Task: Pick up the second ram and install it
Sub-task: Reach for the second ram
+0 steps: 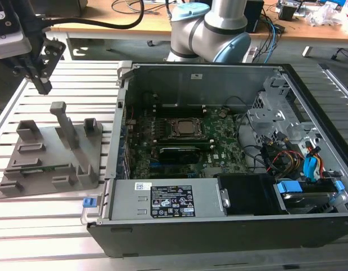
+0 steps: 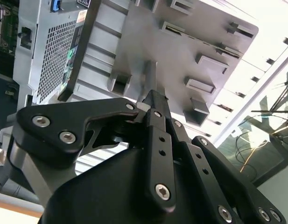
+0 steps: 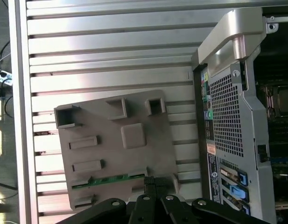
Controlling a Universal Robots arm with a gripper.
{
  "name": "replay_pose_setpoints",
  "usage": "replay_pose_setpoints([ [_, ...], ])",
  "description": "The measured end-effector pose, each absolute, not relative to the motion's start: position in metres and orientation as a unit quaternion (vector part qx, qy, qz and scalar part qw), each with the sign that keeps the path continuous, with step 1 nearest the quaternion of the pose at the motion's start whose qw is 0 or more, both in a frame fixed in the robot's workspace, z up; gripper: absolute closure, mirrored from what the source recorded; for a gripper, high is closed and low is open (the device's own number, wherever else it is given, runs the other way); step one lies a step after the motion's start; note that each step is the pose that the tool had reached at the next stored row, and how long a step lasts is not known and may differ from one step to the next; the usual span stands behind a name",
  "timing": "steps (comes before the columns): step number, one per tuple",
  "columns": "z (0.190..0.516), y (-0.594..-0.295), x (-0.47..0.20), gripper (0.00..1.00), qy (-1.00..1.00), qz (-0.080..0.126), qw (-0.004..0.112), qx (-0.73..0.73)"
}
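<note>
Gripper [image 1: 43, 83] closed: fingertips pressed together in both wrist views, nothing held between them. Hanging high, fingers aimed straight down, clear of everything beneath.

Below the fingertips, the second ram [image 3: 113, 179]: a thin green stick set in a slot of the grey holder tray [image 3: 101, 154], untouched, one end close under the line dropped from the tool. Well apart from the tool in height, judging from the exterior view.

Step in hand, by judgement: the approach to the pick, not yet the grasp. Nothing lifted, nothing seated in the machine by this tool. Next move likely calling for parted fingers before any descent, for jaws turned to close across the stick's thickness rather than along its length, and for a centred drop so that neither finger lands on the tray's raised walls beside the slot.

Further out from the tool, around the tray, the slatted metal table [image 3: 111, 46]. Beyond the tray to one side, the open computer case [image 1: 190, 70], its rear corner near the tray's edge, with the green motherboard [image 1: 219, 149] inside, well apart from the tool.

Pose: wrist held upright over the tray, arm [image 1: 210, 28] reaching across from behind the case.
</note>
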State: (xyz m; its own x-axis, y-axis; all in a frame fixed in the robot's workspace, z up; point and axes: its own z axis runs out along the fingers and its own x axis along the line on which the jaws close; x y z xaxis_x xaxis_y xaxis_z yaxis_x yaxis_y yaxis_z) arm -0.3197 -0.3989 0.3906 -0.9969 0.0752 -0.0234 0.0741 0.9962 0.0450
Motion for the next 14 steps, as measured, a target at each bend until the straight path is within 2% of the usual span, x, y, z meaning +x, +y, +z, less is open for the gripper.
replay_pose_setpoints([
  [14,0.388,-0.399,-0.360,0.89,0.999,0.022,0.013,0.037],
])
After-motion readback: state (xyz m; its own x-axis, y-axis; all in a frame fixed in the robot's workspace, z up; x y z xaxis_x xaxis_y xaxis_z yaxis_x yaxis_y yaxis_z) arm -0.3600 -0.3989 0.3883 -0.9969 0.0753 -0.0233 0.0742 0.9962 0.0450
